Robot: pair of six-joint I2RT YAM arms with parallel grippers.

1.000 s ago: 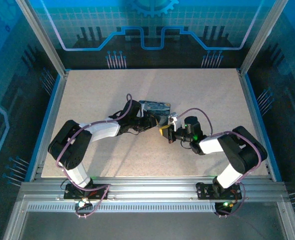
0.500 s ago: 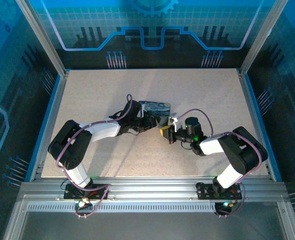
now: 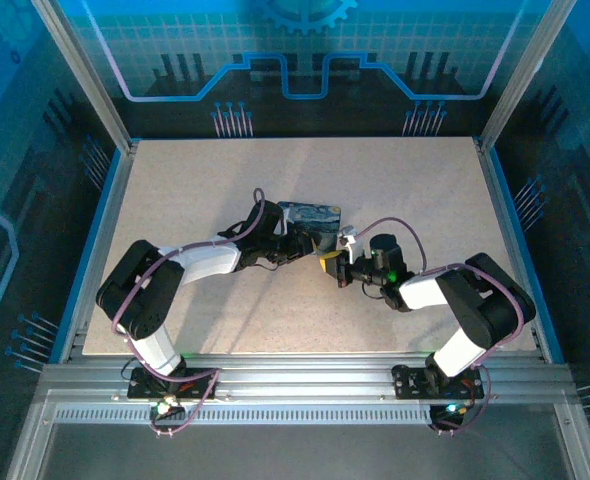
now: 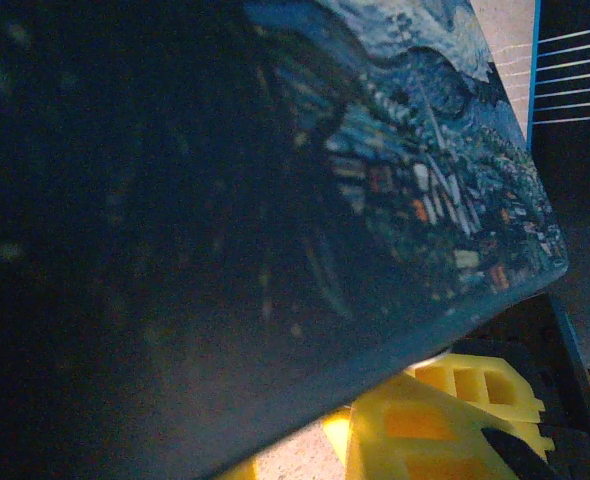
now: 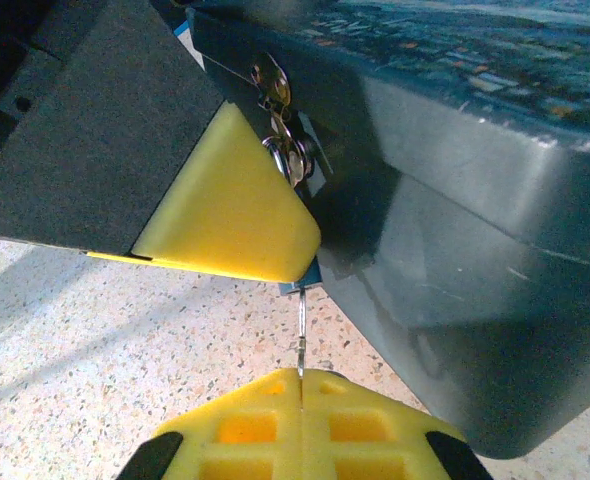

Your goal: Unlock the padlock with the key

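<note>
In the right wrist view my right gripper (image 5: 301, 388) is shut on the key (image 5: 301, 330), a thin silvery blade that rises from between the yellow pads. Its tip meets the bluish bottom corner of the padlock (image 5: 310, 283). The padlock's silvery shackle (image 5: 283, 150) hangs in the hasp on the dark blue painted box (image 5: 455, 200). My left gripper's yellow finger (image 5: 230, 215) covers most of the padlock's body, clamped on it. From above, the left gripper (image 3: 311, 244) and right gripper (image 3: 329, 263) meet at the box's (image 3: 311, 213) near edge.
The box stands mid-table on the speckled tabletop (image 3: 195, 190), close against the left wrist camera (image 4: 275, 200). A yellow finger (image 4: 445, 410) shows under its edge. Blue rails and metal posts border the table; bare surface lies all around the arms.
The box looks unmoved compared with a second ago. Both arms and both grips stay as they were.
</note>
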